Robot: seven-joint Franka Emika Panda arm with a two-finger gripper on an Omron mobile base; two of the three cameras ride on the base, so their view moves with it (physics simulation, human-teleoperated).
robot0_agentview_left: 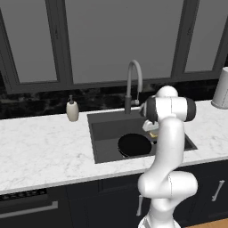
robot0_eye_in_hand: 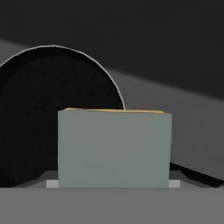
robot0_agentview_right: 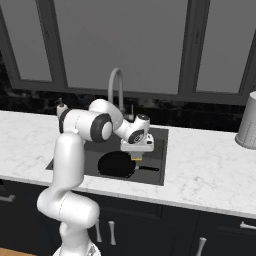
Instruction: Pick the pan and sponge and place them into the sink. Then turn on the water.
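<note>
The black pan [robot0_agentview_left: 134, 144] [robot0_agentview_right: 116, 165] lies flat on the bottom of the dark sink [robot0_agentview_left: 104, 129] [robot0_agentview_right: 156, 137], its thin handle pointing right. My gripper [robot0_agentview_right: 137, 154] [robot0_agentview_left: 152, 130] hangs low inside the basin, just right of the pan and above its handle, shut on the sponge [robot0_agentview_right: 137, 158] [robot0_agentview_left: 153, 133]. In the hand view the sponge [robot0_eye_in_hand: 113, 148] shows its grey-green face with a yellow edge on top and hides the fingertips; the pan [robot0_eye_in_hand: 43, 109] sits behind it. The grey gooseneck faucet [robot0_agentview_left: 133, 80] [robot0_agentview_right: 116, 87] stands behind the sink, with no water running.
A beige soap dispenser [robot0_agentview_left: 72, 110] [robot0_agentview_right: 61, 107] stands on the white marble counter [robot0_agentview_left: 44, 147] left of the sink. A grey canister [robot0_agentview_left: 221, 89] [robot0_agentview_right: 247, 122] stands at the far right. Dark windows run along the back wall.
</note>
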